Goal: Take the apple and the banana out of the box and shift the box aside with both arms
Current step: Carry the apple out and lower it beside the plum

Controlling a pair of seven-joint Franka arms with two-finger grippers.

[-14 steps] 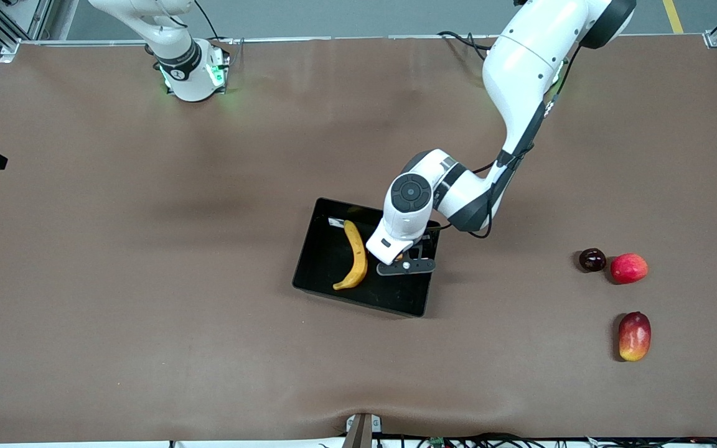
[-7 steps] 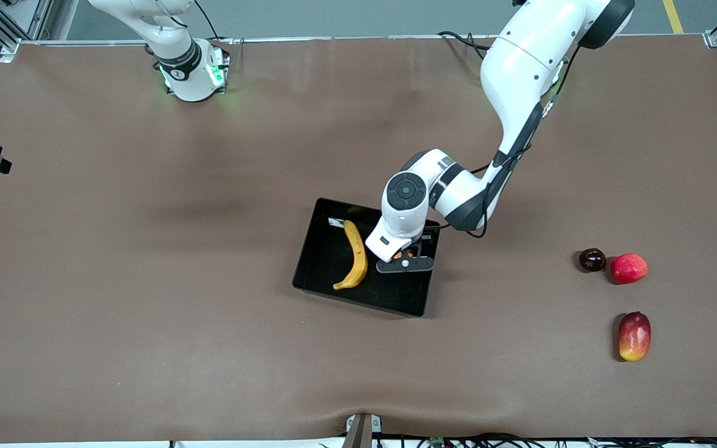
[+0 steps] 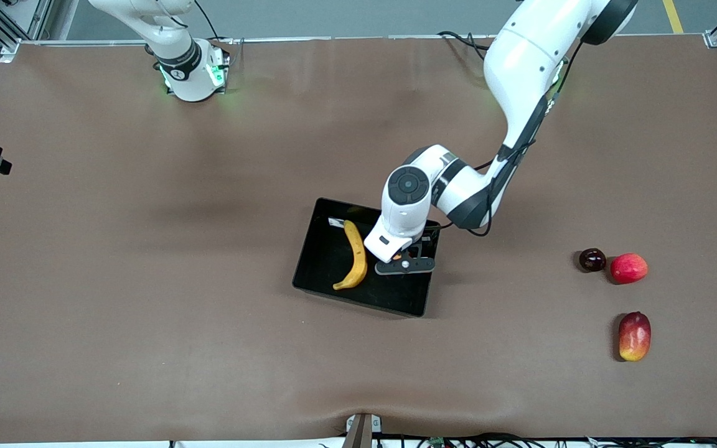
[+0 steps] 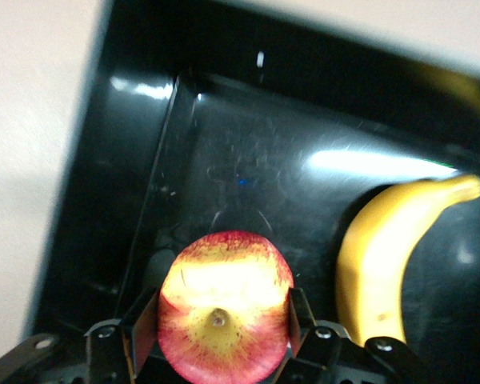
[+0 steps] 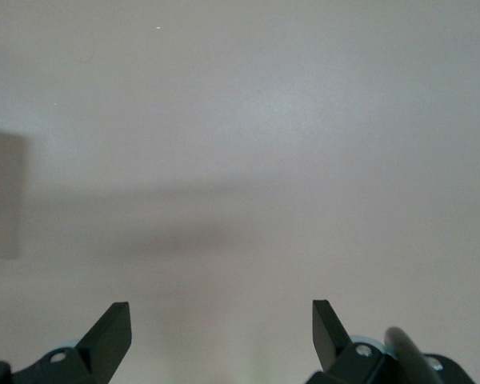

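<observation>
Front view: the left gripper hangs inside the black rectangular plastic box, beside the curved yellow banana lying in it.

Left wrist view: its fingers pinch the small round red-and-yellow apple.

Right wrist view: the waiting right gripper hovers spread over brown table.

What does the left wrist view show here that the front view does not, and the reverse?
Only the left wrist view shows the apple whole, clamped between the left gripper's fingers over the box.
Only the front view shows the plum, red fruit and mango out on the table toward the left arm's end.
Both show the banana lying in the box.
</observation>
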